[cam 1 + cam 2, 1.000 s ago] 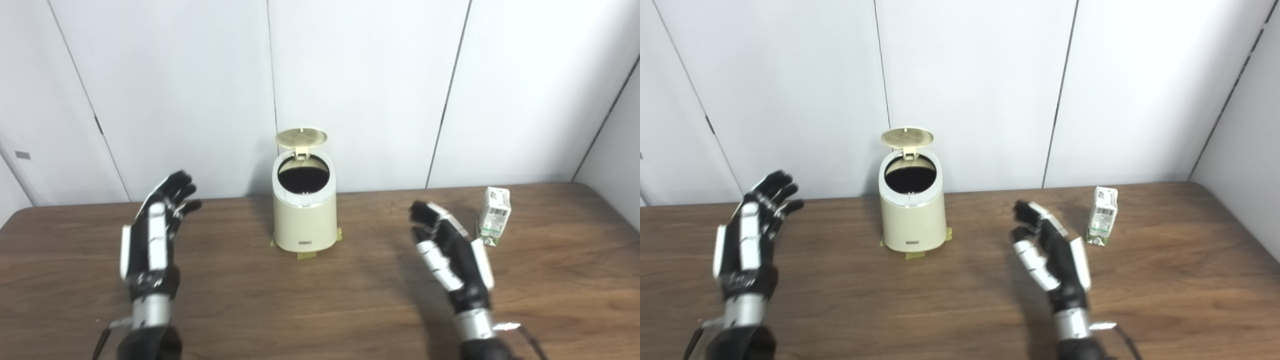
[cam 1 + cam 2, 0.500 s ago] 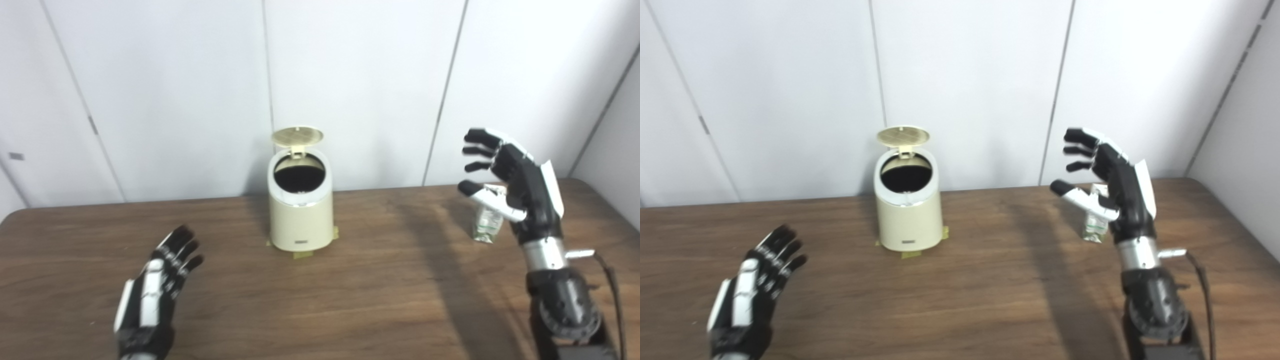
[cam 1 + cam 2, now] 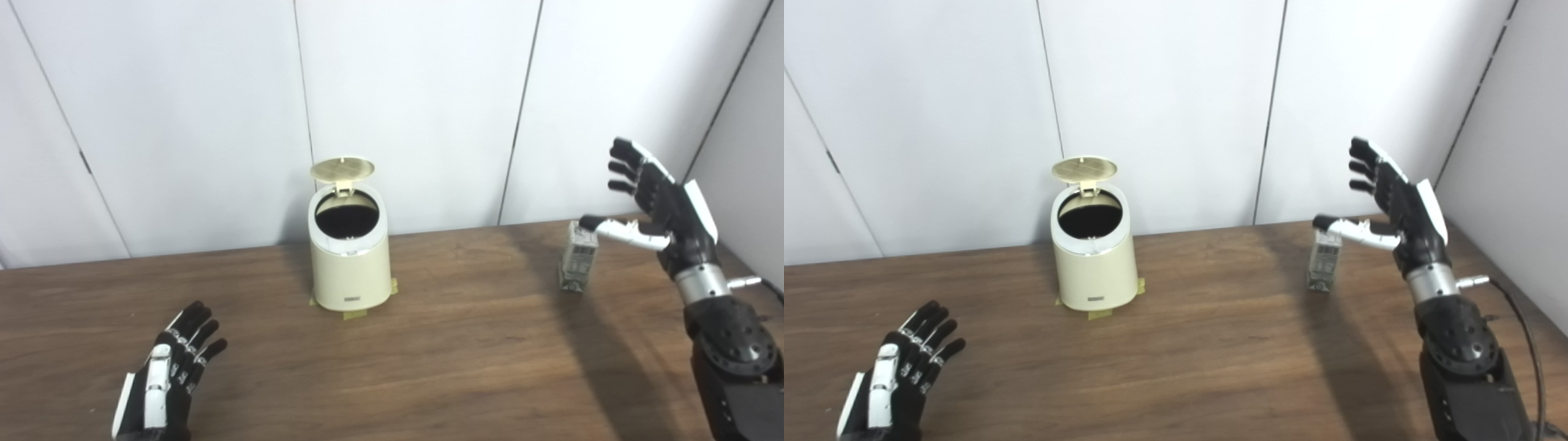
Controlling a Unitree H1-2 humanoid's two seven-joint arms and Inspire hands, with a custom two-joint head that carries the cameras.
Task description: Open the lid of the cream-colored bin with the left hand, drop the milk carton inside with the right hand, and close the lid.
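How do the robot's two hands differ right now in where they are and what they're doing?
The right hand is raised beside the milk carton, thumb over the carton's top; the left hand is low over the table, near nothing. The right hand is closer to the wall, the left closer to the camera. Both are open and hold nothing.

Bin [image 3: 350, 269]: cream body, dark interior, lid [image 3: 342, 169] cream with a faint grid pattern. Milk carton [image 3: 577, 256]: white with grey-green print. Table [image 3: 465, 361]: dark brown wood grain. Both hands [image 3: 658, 205] [image 3: 168, 383]: black with white panels. Wall panels [image 3: 404, 92]: plain white.
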